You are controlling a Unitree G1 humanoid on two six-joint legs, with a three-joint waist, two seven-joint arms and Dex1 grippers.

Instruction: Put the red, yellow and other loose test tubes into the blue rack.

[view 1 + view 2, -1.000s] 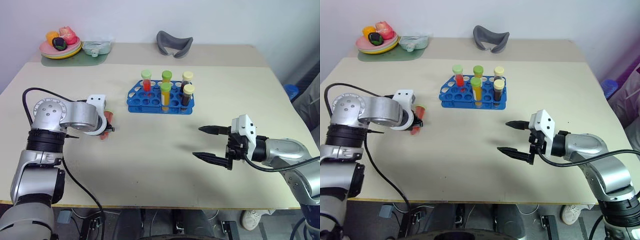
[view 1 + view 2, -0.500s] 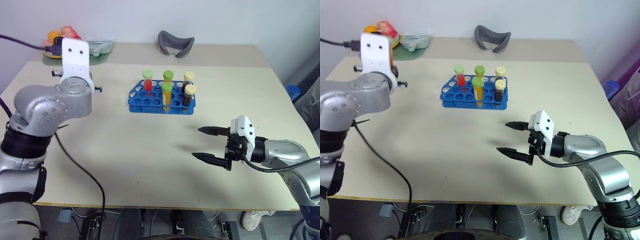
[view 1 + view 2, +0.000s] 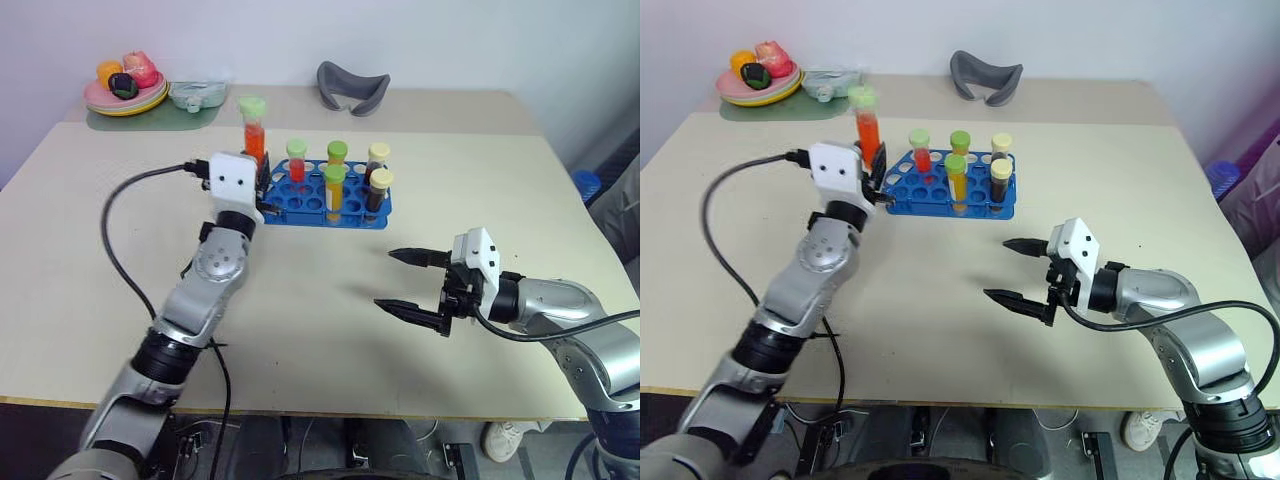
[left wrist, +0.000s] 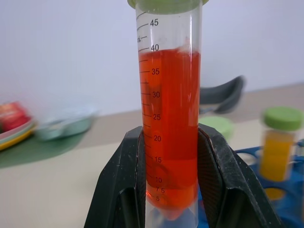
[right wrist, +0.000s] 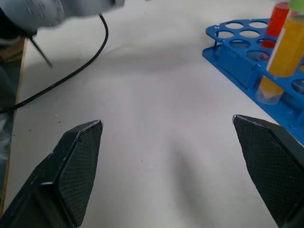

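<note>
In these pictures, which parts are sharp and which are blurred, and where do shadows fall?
Left wrist view: the red tube and the black fingers are sharp; the plate and the rack behind are out of focus. Right wrist view: a soft shadow lies on the table between the fingers. Left eye view: faint shadow under the right gripper.

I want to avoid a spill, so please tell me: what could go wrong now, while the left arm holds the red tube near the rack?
1. The red tube is gripped low, so it may tilt between the left gripper's jaws.
2. It hangs beside the blue rack, so lowering it may strike the rim or the standing tubes.
</note>
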